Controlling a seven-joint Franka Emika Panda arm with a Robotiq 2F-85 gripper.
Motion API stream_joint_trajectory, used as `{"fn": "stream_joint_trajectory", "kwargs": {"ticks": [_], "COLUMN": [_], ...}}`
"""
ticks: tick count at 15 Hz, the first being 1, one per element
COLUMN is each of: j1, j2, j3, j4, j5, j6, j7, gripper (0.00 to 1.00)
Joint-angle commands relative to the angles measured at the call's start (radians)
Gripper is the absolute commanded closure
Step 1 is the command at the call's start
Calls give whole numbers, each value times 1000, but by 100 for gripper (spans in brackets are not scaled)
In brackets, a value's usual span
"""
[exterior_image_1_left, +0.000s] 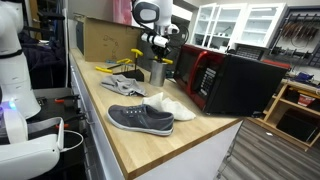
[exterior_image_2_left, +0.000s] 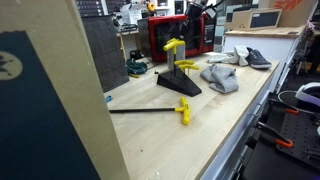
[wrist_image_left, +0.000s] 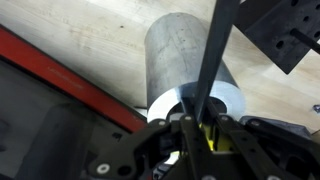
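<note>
My gripper is shut on a thin black-shafted tool with a yellow handle showing between the fingers. The black shaft runs away from the jaws across the wrist view. Directly beyond the jaws stands a grey metal cup on the wooden table, with the tool's lower end at its open mouth. In an exterior view the gripper hangs just above the cup, next to the red and black microwave.
A grey shoe and a white cloth lie near the table's front. A grey cloth and a black stand with yellow tools are nearby. Another black tool with a yellow end lies flat. A cardboard box stands behind.
</note>
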Motion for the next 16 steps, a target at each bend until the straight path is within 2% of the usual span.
{"fn": "stream_joint_trajectory", "kwargs": {"ticks": [1,4,5,6,10,13,15,16], "j1": [-26,-36,-39,-42,-42,-41,-41,-39], "j2": [34,35,33,30,10,-20,-47,-56], "j3": [42,54,55,57,44,34,33,32], "j4": [39,41,39,36,14,-3,-8,-5], "j5": [21,5,1,-4,-87,-162,-193,-212], "j6": [4,-1,-5,-9,-26,-38,-66,-81], "j7": [-25,-26,-29,-29,2,46,73,84], "gripper": [96,96,70,57,30,18,15,7]}}
